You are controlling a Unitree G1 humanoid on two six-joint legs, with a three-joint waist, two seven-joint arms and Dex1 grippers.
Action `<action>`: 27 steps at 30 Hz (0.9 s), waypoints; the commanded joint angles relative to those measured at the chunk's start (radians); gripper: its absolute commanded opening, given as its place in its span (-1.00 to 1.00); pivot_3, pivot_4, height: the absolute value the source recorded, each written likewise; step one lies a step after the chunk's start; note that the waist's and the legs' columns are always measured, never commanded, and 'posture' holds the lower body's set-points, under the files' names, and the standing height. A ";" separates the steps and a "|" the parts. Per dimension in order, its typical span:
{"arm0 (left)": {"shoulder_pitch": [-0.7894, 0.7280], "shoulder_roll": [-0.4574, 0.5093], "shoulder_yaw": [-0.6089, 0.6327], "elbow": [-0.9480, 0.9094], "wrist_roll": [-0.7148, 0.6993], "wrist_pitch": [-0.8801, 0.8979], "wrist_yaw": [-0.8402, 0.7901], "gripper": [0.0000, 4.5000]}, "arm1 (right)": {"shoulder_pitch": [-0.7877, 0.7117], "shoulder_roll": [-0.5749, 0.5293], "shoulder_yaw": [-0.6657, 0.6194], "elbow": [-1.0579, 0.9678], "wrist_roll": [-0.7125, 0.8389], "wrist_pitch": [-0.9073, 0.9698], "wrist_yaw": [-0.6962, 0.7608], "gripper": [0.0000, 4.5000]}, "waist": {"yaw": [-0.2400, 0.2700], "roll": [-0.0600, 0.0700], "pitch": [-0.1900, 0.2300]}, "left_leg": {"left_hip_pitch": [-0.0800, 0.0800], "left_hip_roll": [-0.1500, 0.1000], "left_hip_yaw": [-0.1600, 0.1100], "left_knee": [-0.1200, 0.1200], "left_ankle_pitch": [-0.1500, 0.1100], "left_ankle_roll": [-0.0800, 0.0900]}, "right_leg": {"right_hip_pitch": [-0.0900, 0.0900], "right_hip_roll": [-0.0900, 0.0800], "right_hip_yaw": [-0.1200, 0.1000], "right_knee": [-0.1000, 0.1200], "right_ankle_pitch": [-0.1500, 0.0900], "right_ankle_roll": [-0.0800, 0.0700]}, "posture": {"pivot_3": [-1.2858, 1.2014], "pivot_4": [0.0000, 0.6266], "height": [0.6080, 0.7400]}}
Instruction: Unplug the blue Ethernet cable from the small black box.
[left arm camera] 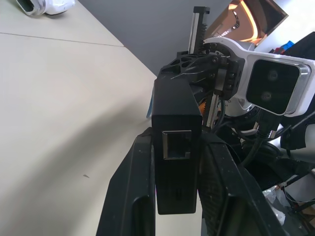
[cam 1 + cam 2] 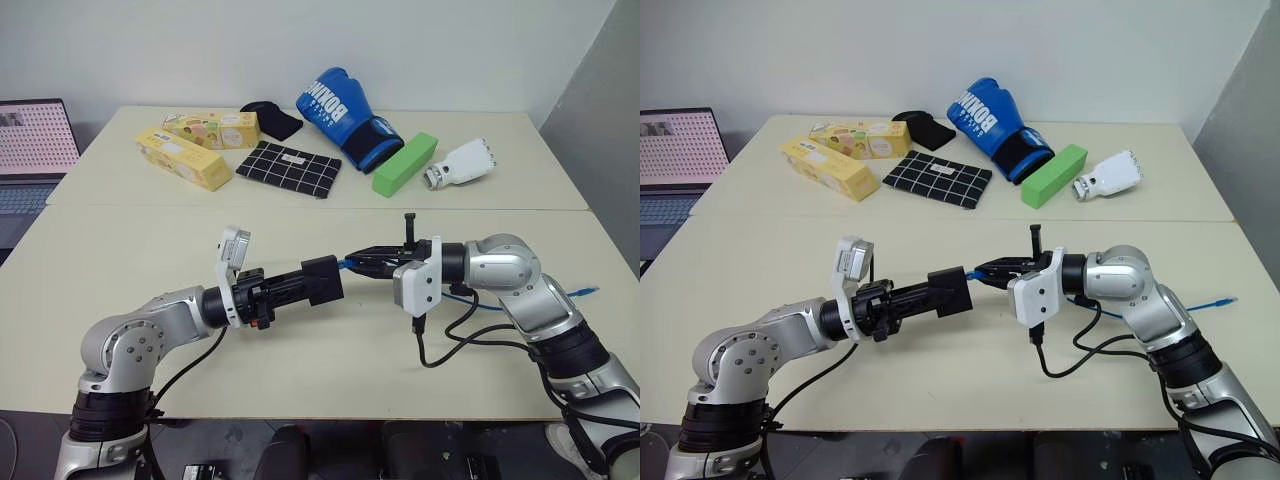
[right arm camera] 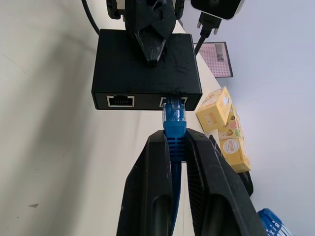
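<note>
Closed on the blue moulded boot of the bright-blue Ethernet cable [image 3: 174, 129], the right gripper [image 3: 176, 142] has its jaws pinched narrow, gripping just behind the plug, which still sits in a socket on the face of the small matte-black plastic box [image 3: 146, 64]. Directly opposite, the left gripper [image 1: 170, 147] has its jaws clamped on the two sides of that box, an empty socket facing back toward its wrist. Both are held in the air above the cream bench [image 2: 150, 250], between the two arms, the box on the left, the plug on the right. What matters next is the line: plug and cable run straight along the right fingers, away from the box, so the pull should follow that axis, level. Behind the right arm the cable trails off across the bench.
</note>
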 commanded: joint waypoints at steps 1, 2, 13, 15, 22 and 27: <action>-0.009 0.017 -0.002 0.001 0.013 -0.015 -0.022 -0.65 | -0.003 -0.003 -0.015 -0.055 0.025 -0.018 0.006 -0.63 | 0.000 0.000 0.000 | 0.000 0.000 0.000 0.000 0.000 0.000 | 0.000 0.000 0.000 0.000 0.000 0.000 | 0.03 -0.52 1.00; -0.009 0.019 -0.002 0.004 0.017 -0.016 -0.028 -0.65 | -0.002 -0.008 -0.014 -0.057 0.028 -0.016 0.014 -0.55 | 0.000 0.000 0.000 | 0.000 0.000 0.000 0.000 0.000 0.000 | 0.000 0.000 0.000 0.000 0.000 0.000 | 0.03 -0.52 1.00; -0.047 0.089 -0.103 0.074 0.218 -0.227 -0.257 -0.65 | 0.055 -0.107 -0.116 -0.298 0.510 0.684 0.108 0.48 | 0.001 0.000 0.000 | 0.000 0.000 -0.001 0.000 -0.001 0.001 | 0.000 0.000 0.000 0.000 0.000 0.000 | 0.03 -0.52 1.00; -0.064 0.100 -0.118 0.098 0.259 -0.289 -0.320 -0.65 | 0.057 -0.096 -0.150 -0.338 0.672 0.902 0.068 0.48 | 0.001 0.000 0.000 | 0.000 0.001 -0.001 0.000 -0.001 0.001 | 0.000 -0.001 0.000 0.000 0.000 0.000 | 0.03 -0.52 1.00; -0.096 0.105 -0.142 0.153 0.333 -0.425 -0.462 -0.65 | 0.038 0.010 -0.199 -0.336 0.861 1.196 -0.063 0.48 | -0.002 0.000 0.000 | 0.000 -0.001 -0.001 -0.001 -0.001 0.002 | -0.001 0.000 0.000 -0.001 0.000 -0.001 | 0.03 -0.52 1.00; -0.092 0.102 -0.144 0.156 0.357 -0.464 -0.491 -0.65 | 0.027 0.074 -0.187 -0.323 0.881 1.271 -0.114 0.48 | -0.002 0.000 0.000 | -0.001 -0.001 -0.001 -0.001 -0.001 0.002 | -0.001 0.001 -0.001 -0.001 0.000 0.000 | 0.03 -0.52 1.00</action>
